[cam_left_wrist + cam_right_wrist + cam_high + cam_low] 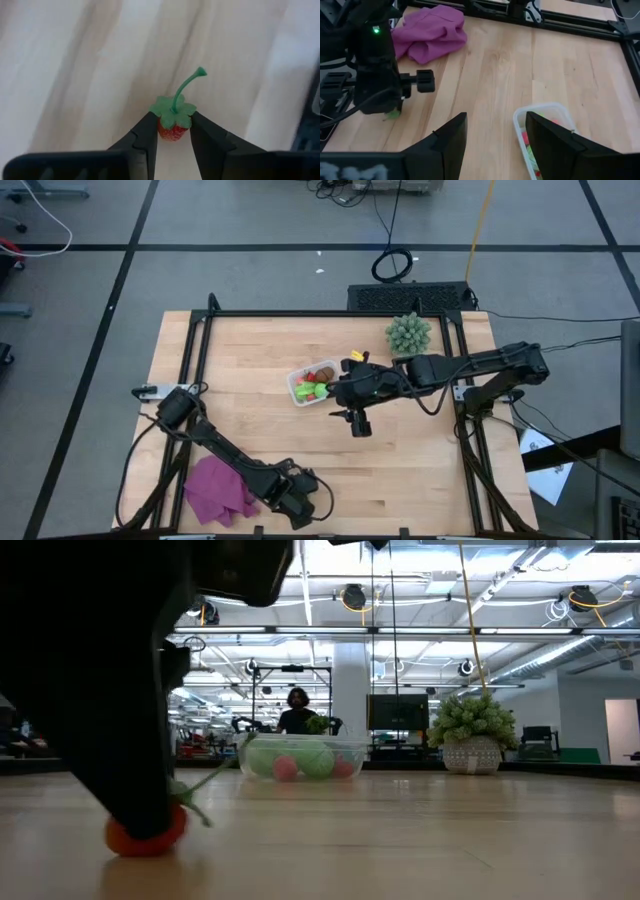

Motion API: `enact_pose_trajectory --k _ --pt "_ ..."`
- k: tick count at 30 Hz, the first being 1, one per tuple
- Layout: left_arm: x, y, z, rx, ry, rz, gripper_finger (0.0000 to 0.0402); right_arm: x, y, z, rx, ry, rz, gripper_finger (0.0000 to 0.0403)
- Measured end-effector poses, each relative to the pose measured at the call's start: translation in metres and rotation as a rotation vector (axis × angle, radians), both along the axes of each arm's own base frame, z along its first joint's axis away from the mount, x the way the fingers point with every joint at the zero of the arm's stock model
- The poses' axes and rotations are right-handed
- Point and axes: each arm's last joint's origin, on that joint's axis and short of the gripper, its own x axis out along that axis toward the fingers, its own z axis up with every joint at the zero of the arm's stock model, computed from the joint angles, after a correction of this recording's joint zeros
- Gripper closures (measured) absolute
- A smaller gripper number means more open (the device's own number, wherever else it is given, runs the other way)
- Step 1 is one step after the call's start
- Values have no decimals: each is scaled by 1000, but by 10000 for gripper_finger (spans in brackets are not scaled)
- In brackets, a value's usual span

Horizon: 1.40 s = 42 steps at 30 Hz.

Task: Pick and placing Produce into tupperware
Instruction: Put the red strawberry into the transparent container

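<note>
A red toy strawberry (173, 131) with a green leaf cap and a curved stem stands on the table near its near edge, between the fingers of my left gripper (173, 125). In the low view the strawberry (145, 836) sits on the wood under that gripper (135, 795). The clear tupperware (300, 392) lies at mid-table and holds green, red and pink produce (318, 387). My right gripper (336, 392) hovers open just right of it, touching nothing. In the right wrist view the tupperware (540, 108) shows beyond the open fingers. My left gripper pinches the strawberry's red body (167, 132) between its two fingers, one on each side, just under the leaf cap. The fingers come from above, pointing down. The berry's underside rests on the table (145, 848), and its stem (186, 87) sticks out free beyond the fingertips.
A crumpled purple cloth (220, 490) lies beside the left arm at the near left. A spiky pale-green plant (408, 333) in a pot stands at the far right. A black frame (300, 313) runs round the table. A person (297, 712) sits far behind the table.
</note>
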Motion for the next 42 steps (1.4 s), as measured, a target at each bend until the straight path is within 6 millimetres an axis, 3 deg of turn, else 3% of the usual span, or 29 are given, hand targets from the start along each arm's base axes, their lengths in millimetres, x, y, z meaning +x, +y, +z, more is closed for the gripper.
enact_pose_trajectory --k 12,20,33,42 --pt "-15 12 29 91 22 29 304 -17 -3 12 9 13 -11 209" --pt "-28 35 59 206 49 62 304 -38 -5 21 75 58 -72 209" --pt "-41 112 117 435 98 116 304 -42 -4 21 88 85 -79 209" --pt "-30 171 129 574 136 97 299 -44 -4 19 78 105 -76 209"
